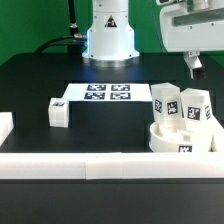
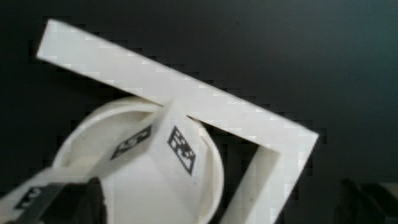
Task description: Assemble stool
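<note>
The white round seat (image 1: 180, 143) lies at the exterior view's right, in the corner of the border rails. Two white leg blocks stand upright on it, one to the left (image 1: 165, 104) and one to the right (image 1: 195, 107), both tagged. A third leg block (image 1: 58, 112) lies apart on the black table at the left. My gripper (image 1: 196, 66) hangs above the right-hand leg, clear of it. In the wrist view the seat (image 2: 107, 160) and a tagged leg (image 2: 183, 146) show below the gripper (image 2: 199, 212), whose jaws stand wide apart and empty.
The marker board (image 1: 107, 93) lies in front of the robot base (image 1: 108, 35). A long white rail (image 1: 90, 165) runs along the front edge, and it meets another rail at a corner (image 2: 214, 100) beside the seat. A short white piece (image 1: 5, 125) sits at the far left.
</note>
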You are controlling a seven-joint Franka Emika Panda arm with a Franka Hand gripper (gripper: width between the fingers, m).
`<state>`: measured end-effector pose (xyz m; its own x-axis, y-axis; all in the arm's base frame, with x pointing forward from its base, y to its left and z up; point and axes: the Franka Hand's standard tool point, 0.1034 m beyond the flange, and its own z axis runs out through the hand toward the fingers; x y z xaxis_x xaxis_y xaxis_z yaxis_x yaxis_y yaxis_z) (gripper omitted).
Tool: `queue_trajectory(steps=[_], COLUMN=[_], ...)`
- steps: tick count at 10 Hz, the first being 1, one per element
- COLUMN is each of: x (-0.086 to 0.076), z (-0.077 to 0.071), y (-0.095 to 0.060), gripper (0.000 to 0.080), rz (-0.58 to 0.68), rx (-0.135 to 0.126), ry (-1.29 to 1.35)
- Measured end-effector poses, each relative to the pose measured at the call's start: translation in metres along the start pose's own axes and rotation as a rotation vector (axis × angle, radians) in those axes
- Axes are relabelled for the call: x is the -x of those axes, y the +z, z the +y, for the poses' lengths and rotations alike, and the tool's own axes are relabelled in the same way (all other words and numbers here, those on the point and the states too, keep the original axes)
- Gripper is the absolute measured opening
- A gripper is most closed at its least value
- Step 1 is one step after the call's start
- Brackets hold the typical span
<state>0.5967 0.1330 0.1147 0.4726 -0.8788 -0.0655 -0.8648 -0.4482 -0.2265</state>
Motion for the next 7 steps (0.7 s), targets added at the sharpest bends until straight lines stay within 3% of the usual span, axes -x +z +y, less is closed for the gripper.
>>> queue_trajectory(steps=[1,4,7], x=[0.0019,0.0005,-0.0004], z=[-0.0001,-0.0001,-0.0032], y=[-0.0001,-0.0002,-0.0009], gripper=[0.0649,0.0649,0.0649], rz=[-0.003,-0.001,0.021], rx=[0.014,0.015,0.081], ry=[-0.069,-0.306,-0.714])
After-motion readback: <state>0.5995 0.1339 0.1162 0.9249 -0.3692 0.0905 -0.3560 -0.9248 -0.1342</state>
